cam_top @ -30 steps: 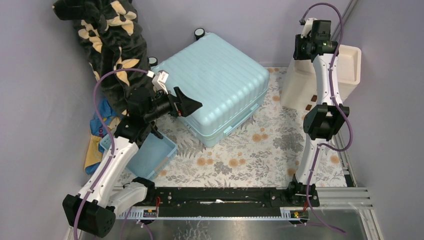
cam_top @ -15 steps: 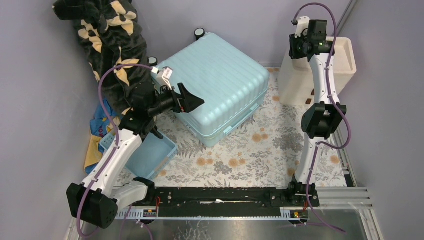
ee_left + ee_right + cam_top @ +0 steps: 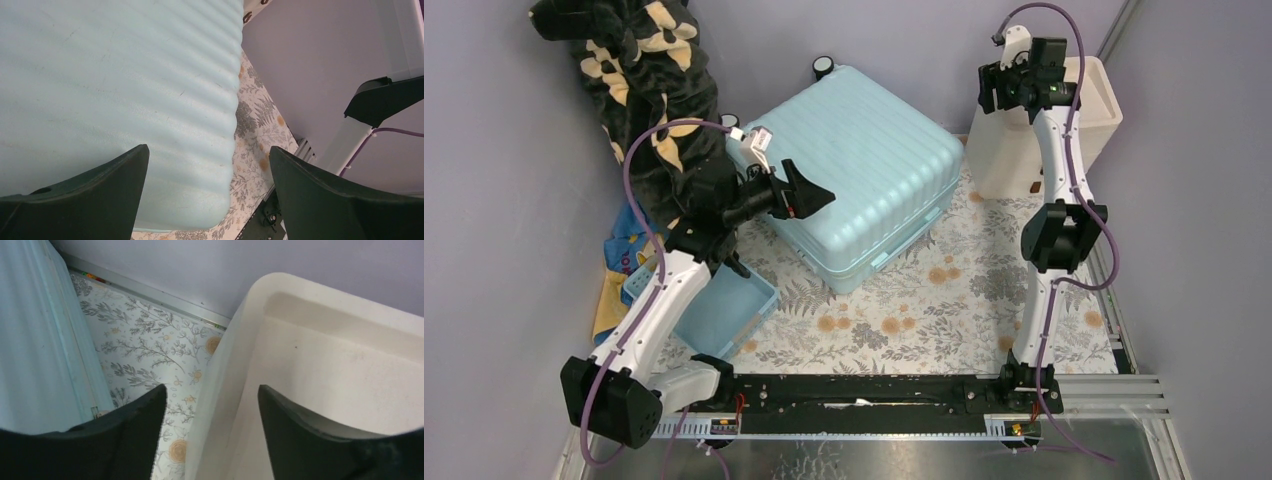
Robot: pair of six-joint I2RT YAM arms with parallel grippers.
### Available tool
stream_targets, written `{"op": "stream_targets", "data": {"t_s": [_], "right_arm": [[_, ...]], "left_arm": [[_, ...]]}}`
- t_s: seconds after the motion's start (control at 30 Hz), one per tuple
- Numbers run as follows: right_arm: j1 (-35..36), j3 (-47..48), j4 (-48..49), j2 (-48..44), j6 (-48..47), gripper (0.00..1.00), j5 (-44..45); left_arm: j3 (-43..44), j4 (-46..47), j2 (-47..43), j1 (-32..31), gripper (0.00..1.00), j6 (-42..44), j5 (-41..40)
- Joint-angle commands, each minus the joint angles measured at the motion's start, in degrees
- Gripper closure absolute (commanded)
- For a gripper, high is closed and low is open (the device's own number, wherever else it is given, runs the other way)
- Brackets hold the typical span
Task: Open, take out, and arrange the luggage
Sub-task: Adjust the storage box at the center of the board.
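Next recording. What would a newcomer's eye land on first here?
The closed pale aqua suitcase lies flat, dominating the floral mat. The left hand hangs open over its left edge, while the right hand straddles the rim of the cream bin at back right.

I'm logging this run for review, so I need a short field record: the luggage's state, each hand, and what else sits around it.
luggage: aqua ribbed shell, shut, lying flat on the floral mat
left hand: open, over the luggage's shell, holding nothing
right hand: open, one finger on either side of the cream bin rim wall
other items: blue basket by the left arm; dark patterned fabric in the far left corner
task status: luggage not yet opened
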Motion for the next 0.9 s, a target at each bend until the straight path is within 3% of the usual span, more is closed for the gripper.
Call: {"op": "stream_targets", "data": {"t_s": [0.0,0.1,0.2,0.3,0.47,0.57,0.73,0.87], "right_arm": [[0.3,-3.7,5.1,-8.9,0.6,0.18,-2.5],[-0.3,-11.5,5.9,-17.3,0.7,0.03,-4.5],[-0.4,-21.9,7.4,-27.1,1.0,0.00,-7.9],[-0.5,-32.6,7.5,-36.4,3.2,0.00,-14.6],[-0.8,-54.2,10.1,-50.9,10.6,0.00,-28.4],[-1.6,-67.1,14.5,-58.6,12.9,0.00,-31.4],[-5.7,-80.9,17.9,-65.3,14.9,0.00,-33.0],[-10.2,-88.6,22.8,-67.6,17.0,0.00,-33.1]], "left_arm": [[2.7,3.3,-1.7,-0.1,0.03,-0.7,0.4],[2.4,4.9,-3.0,-0.2,0.03,-2.4,1.7],[2.7,5.9,-3.4,-1.4,0.05,-5.0,4.0],[4.2,4.9,-3.2,-7.1,0.06,-3.2,1.1],[11.9,-6.8,1.3,-24.2,0.07,6.4,-13.6],[14.7,-11.9,4.9,-32.1,0.14,10.4,-24.3],[18.8,-17.1,13.0,-39.8,0.23,13.6,-35.7],[22.0,-18.7,20.2,-42.3,0.26,16.4,-39.2]]}}
